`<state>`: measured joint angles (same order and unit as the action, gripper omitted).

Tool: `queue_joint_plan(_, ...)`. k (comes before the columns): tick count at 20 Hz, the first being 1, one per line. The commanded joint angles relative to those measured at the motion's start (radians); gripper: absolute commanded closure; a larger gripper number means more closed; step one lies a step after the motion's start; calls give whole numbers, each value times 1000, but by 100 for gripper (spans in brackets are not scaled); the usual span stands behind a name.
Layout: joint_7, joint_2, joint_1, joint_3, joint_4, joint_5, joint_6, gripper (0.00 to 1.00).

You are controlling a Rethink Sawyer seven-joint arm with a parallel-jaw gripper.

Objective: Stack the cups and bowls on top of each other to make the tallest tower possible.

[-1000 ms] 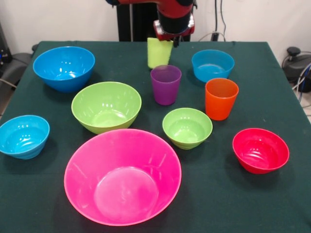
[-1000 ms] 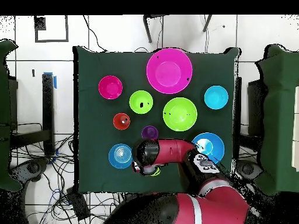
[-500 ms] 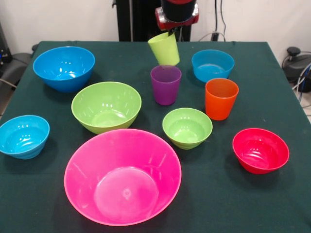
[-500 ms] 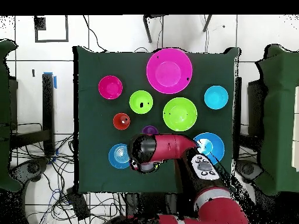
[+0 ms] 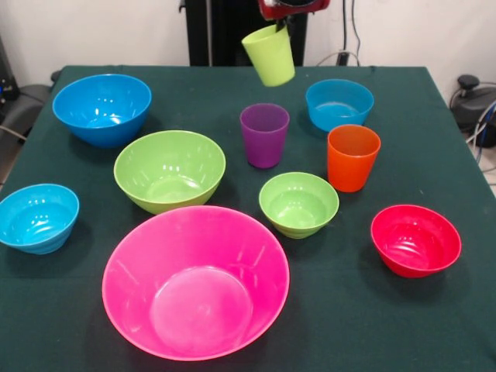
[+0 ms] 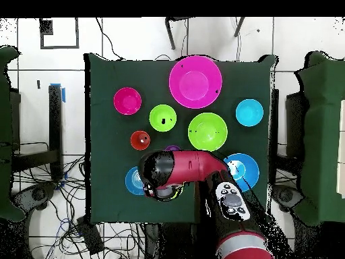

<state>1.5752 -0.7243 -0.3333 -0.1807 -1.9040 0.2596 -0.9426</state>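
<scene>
My gripper (image 5: 280, 25) is at the top edge of the front view, shut on the rim of the lime green cup (image 5: 270, 56). It holds the cup tilted in the air, above and behind the purple cup (image 5: 264, 136). The orange cup (image 5: 353, 157) stands to the purple cup's right. The bowls all lie apart and none are nested: huge pink (image 5: 196, 280), large green (image 5: 170, 169), large blue (image 5: 101, 107), small green (image 5: 298, 203), red (image 5: 415, 239), and light-blue ones (image 5: 339, 104) (image 5: 37, 217). In the overhead view the arm (image 6: 182, 168) hides the held cup and most of the purple cup.
The table is covered with a dark green cloth (image 5: 434, 325). The robot's black pedestal (image 5: 213, 31) stands behind the far edge. Cables and chairs lie on the floor around the table (image 6: 47, 189).
The gripper has lifted the lime green cup off the table, up and slightly right in the front view. The cup now hangs tilted. Bowls and other cups have not moved.
</scene>
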Motion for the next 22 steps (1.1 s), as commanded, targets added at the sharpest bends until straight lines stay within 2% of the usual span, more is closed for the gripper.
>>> queue_joint_plan(1,91,-25,21,-21,11,-26,-75,100)
queue_joint_plan(9,97,-9,29,-13,16,-6,-47,100)
queue_joint_plan(12,104,-2,28,-9,-3,3,6,100)
queue_joint_plan(18,98,66,15,-14,3,25,102,100)
queue_joint_plan(22,90,98,16,-19,32,31,103,100)
